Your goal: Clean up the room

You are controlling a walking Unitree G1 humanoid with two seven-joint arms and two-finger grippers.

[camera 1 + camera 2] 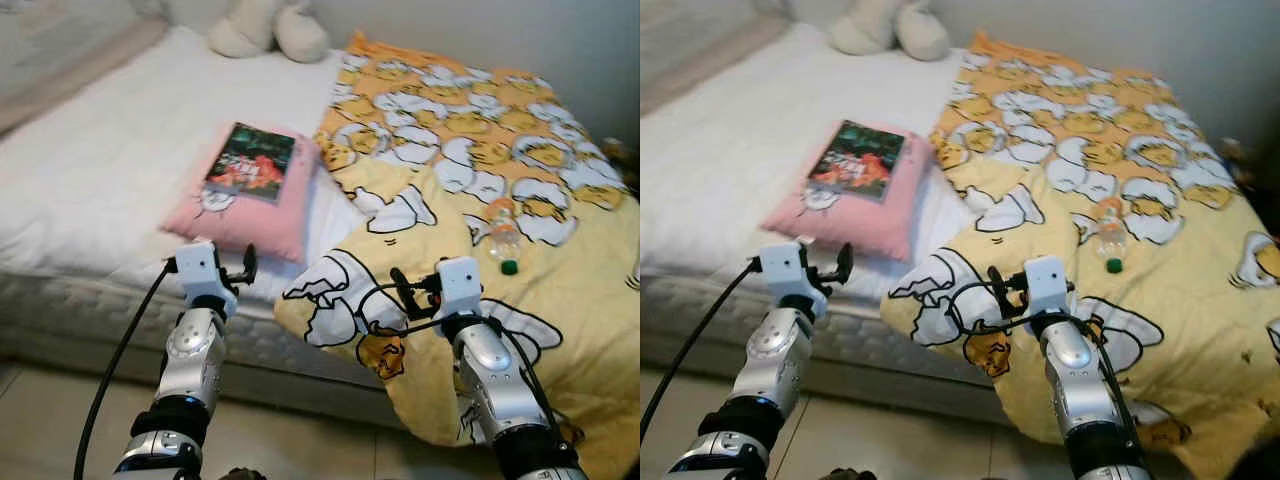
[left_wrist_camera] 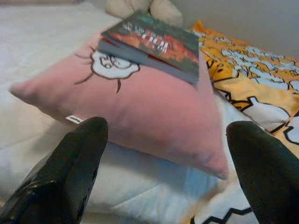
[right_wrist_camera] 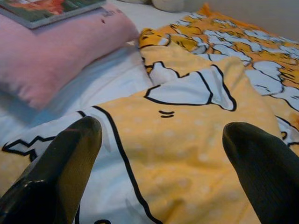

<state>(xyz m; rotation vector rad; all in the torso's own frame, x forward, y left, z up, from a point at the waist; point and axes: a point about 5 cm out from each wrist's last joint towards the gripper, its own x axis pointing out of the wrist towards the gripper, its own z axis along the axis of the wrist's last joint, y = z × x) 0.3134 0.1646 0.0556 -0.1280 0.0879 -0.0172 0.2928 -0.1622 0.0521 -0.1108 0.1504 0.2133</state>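
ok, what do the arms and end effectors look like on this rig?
Both arms are silver metallic shells with black joint bands. Each wrist carries a white boxy camera housing. The left end effector and right end effector each have two long, rounded black fingers, glossy near the base. A thick black cable runs along the left arm; thinner black wires loop round the right wrist.

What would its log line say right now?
left gripper: open, facing pink pillow | right gripper: open, over yellow blanket | book: on pillow
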